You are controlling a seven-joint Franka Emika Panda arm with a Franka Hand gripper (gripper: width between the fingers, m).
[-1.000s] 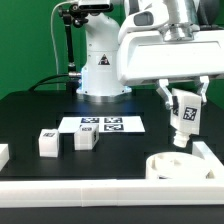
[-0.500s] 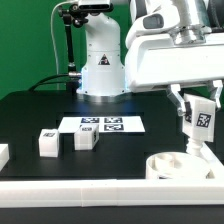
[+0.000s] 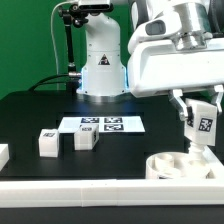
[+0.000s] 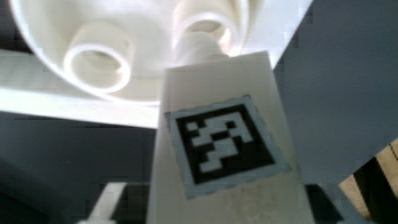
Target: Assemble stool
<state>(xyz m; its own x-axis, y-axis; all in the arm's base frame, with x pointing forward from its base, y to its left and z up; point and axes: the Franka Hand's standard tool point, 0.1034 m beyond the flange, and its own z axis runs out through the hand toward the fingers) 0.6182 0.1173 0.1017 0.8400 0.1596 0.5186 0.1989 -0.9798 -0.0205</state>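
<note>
My gripper [image 3: 200, 112] is shut on a white stool leg [image 3: 202, 128] with a black-and-white tag. It holds the leg upright over the round rimmed seat disc [image 3: 178, 166] at the front on the exterior view's right. The leg's lower end is at or just above the disc. In the wrist view the leg [image 4: 217, 130] fills the middle and points at the disc's sockets [image 4: 100, 62]. Two more tagged legs [image 3: 48, 142] [image 3: 86, 138] lie on the black table on the exterior view's left.
The marker board [image 3: 103, 124] lies flat behind the loose legs. A long white border rail [image 3: 70, 190] runs along the table's front edge. Another white block [image 3: 3, 154] shows at the exterior view's left edge. The robot base [image 3: 100, 70] stands at the back.
My gripper has moved the leg toward the exterior view's right and down. The loose legs have not moved.
</note>
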